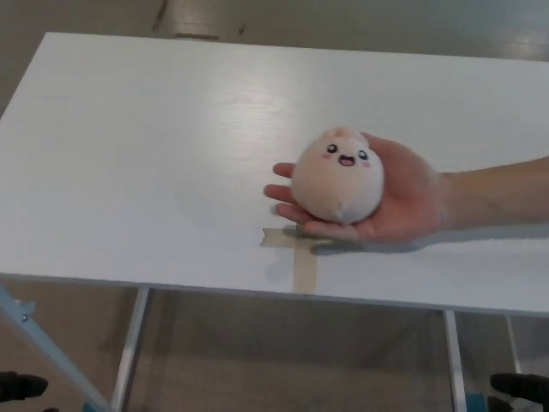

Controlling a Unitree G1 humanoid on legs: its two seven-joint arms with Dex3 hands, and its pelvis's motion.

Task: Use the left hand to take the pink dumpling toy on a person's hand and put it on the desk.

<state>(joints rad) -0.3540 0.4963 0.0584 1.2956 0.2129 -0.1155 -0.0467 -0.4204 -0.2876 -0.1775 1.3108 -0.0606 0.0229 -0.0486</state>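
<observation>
Robot hand left (19,386) barely shows: a black tip at the frame's 8 o'clock corner, below the worktop edge, too little visible to tell if its fingers are apart or together. Robot hand right (519,388) same story at the 4 o'clock corner, a black bit only, state can't be told. Both well apart from the toy.

Pink dumpling toy (338,175) sits near frame centre, slightly toward 3 o'clock, resting in a person's hand (396,196). Toy is round, pale pink, small face with open mouth and rosy cheeks facing the camera, little peak on top. Person's hand is palm up, fingers pointing toward 9 o'clock, fingertips showing past the toy's left side; forearm runs out of frame at 3 o'clock. Hand hovers over the worktop (146,154), shadow under it.

Tape cross (300,253) on the worktop at 6 o'clock of the toy, partly covered by the person's hand; one strip reaches the near edge. Worktop white, metal legs (129,352) visible below, floor beyond.
</observation>
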